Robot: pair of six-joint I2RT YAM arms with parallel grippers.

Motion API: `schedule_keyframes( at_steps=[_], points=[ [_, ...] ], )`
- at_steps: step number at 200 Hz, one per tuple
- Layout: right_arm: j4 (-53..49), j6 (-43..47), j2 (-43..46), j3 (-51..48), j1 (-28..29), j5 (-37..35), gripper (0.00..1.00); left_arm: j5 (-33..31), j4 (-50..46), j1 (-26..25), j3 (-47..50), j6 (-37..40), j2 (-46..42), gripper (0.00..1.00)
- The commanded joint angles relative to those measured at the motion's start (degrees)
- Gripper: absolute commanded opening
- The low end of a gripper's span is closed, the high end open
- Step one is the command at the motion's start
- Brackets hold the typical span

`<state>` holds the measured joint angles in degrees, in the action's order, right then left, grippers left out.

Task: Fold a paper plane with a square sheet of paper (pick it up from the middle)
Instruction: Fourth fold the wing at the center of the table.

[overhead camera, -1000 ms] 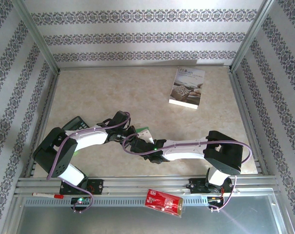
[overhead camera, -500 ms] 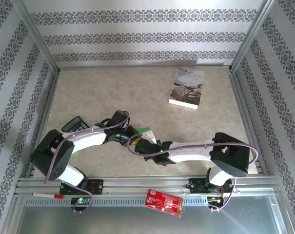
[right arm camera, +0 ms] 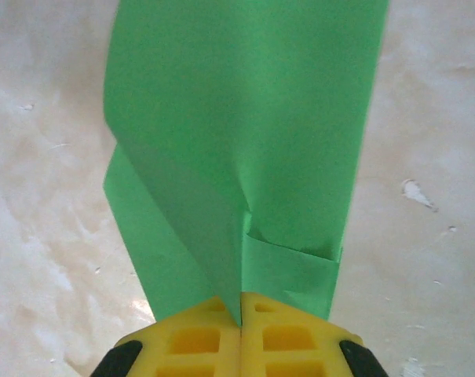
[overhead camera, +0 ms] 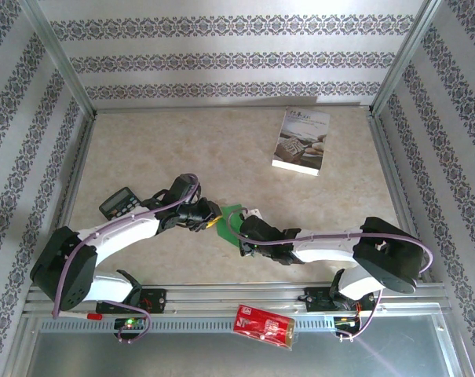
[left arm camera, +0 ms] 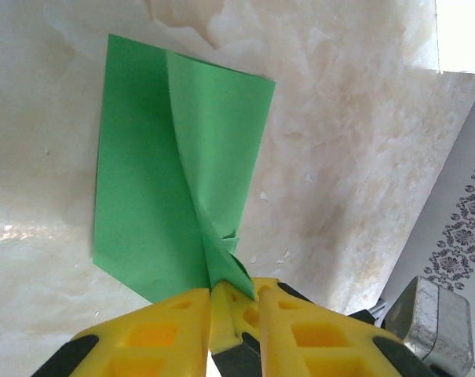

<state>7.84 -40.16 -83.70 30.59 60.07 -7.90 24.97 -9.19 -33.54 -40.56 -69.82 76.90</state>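
The square sheet of paper (overhead camera: 228, 216) is bright green, folded lengthwise into overlapping layers, and hangs between the two grippers near the table's front middle. My right gripper (overhead camera: 242, 226) is shut on one end: in the right wrist view the yellow fingers meet at the gripper (right arm camera: 241, 302) with the paper (right arm camera: 245, 118) clamped in their seam. My left gripper (overhead camera: 211, 218) is clear of the paper. In the left wrist view the gripper (left arm camera: 233, 292) has its jaws a little apart, and the twisted tip of the paper (left arm camera: 143, 196) shows beyond the gap, held by my right gripper. A paper plane is out of view.
A white printed booklet (overhead camera: 301, 141) lies at the back right of the marble tabletop (overhead camera: 182, 149). A black calculator (overhead camera: 118, 202) sits left of the left arm. A red packet (overhead camera: 263, 325) rests on the metal rail in front. Patterned walls close in three sides.
Both arms have stretched out and their grippers have drawn apart, uncovering the green paper between them. The right jaws have closed on the paper. The left jaws have parted slightly.
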Motion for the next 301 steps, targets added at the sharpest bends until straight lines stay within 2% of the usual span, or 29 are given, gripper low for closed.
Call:
schedule_keyframes(
  at_steps=[1,101,179,259,301],
  points=[
    [6.6,-4.1,0.0,-2.2,-1.0,4.6,0.00,0.2,0.9,-0.7,1.2,-0.6,0.9,0.19],
    [17.1,-9.8,-0.2,-8.3,-4.4,10.1,0.00,2.7,5.3,-2.4,1.7,1.2,6.8,0.16],
    [21.6,-13.6,-1.1,-11.6,-6.8,12.7,0.00,7.2,9.4,-4.4,-4.5,3.0,15.8,0.18],
    [21.7,-13.8,-2.5,-12.0,-8.0,13.7,0.01,9.7,11.6,-4.6,-7.4,3.3,17.9,0.19],
    [22.4,-13.6,-3.0,-11.8,-8.1,14.2,0.04,9.4,12.3,-4.9,-6.0,2.0,15.4,0.19]
  ],
)
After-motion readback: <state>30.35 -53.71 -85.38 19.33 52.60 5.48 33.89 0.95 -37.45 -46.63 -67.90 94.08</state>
